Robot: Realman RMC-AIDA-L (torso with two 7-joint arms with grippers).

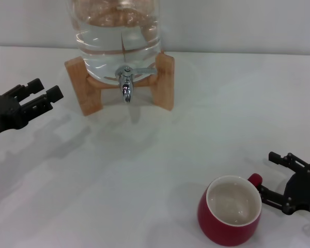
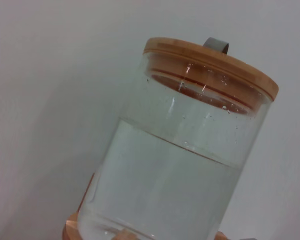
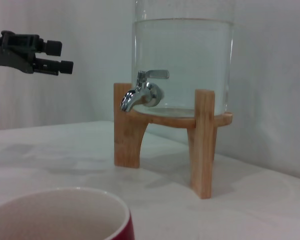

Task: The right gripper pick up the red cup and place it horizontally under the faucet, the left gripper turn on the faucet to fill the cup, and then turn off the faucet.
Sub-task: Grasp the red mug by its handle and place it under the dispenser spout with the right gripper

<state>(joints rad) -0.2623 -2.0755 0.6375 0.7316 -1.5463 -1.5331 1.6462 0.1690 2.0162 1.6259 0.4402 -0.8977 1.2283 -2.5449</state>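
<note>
A white tabletop point(image 1: 160, 150) carries everything. Largest on it is a clear glass water jar point(image 1: 118, 39), partly filled, capped by a bamboo lid point(image 2: 210, 62) and cradled in a wooden stand point(image 1: 163, 82). The faucet point(image 1: 126, 82) juts from the jar's front, low down: shiny chrome, with a thin lever lying sideways and a short spout turned downward.

The red cup point(image 1: 230, 212) stands upright well in front of the jar, off toward the robot's right. It is squat and glossy red, white inside, with its small red handle point(image 1: 254, 180) pointing toward the right pincer point(image 1: 271, 175). That pincer sits just beside the cup, fingers spread on either side of the handle, not closed on it.

The left pincer point(image 1: 44, 93) hovers to the jar's left, level with the stand, its fingers wide open and holding nothing.
</note>
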